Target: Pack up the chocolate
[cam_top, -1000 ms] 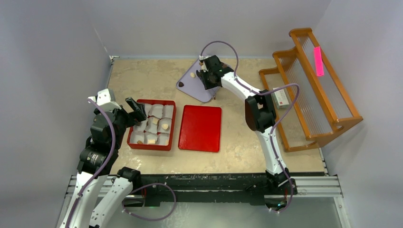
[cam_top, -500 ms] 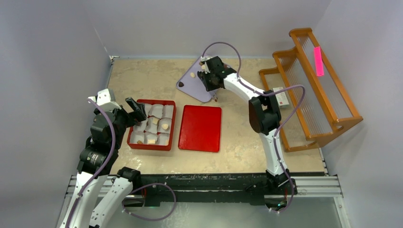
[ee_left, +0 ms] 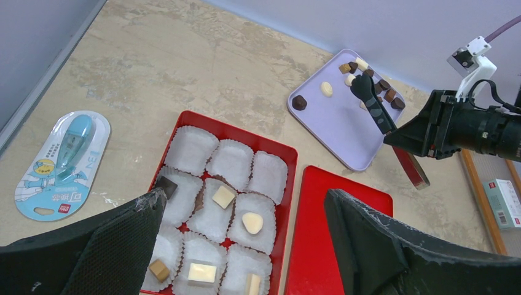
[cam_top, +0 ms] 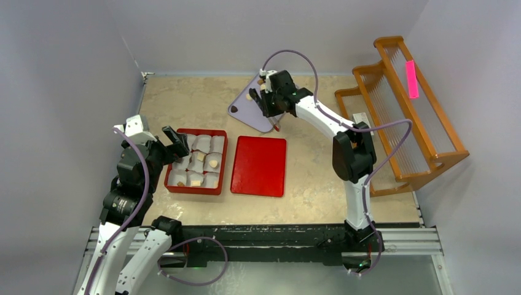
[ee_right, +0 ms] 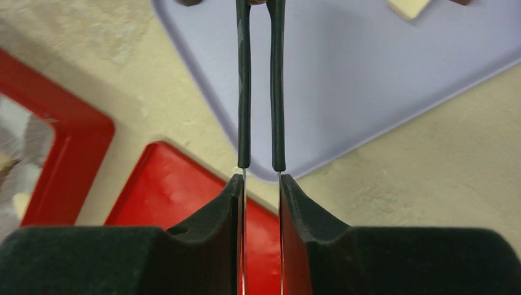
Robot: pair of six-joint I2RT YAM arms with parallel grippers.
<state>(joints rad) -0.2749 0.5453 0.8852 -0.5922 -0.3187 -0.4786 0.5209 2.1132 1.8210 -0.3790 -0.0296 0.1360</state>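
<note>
Several chocolate pieces [ee_left: 325, 89], cream and dark, lie at the far end of a purple tray [cam_top: 246, 112]. My right gripper [ee_right: 261, 184] is shut on red-handled tongs [ee_left: 376, 107]. Their black tips reach over that pile, close together. A tan sliver shows between the tips at the top edge of the right wrist view. A red box [cam_top: 224, 163] of white paper cups holds several pieces, such as a cream square [ee_left: 223, 196] and a dark one [ee_left: 166, 184]. My left gripper [ee_left: 242, 203] hangs open above the box with nothing in it.
The red lid [cam_top: 258, 166] lies flat just right of the box. A wooden rack [cam_top: 405, 110] stands along the right side with a small carton [cam_top: 364, 126] against it. A blue correction-tape pack [ee_left: 61, 163] lies left of the box.
The right arm's elbow has swung to the right and the tongs have shifted slightly over the tray, their tips drawing a little closer. The left arm has not moved.
</note>
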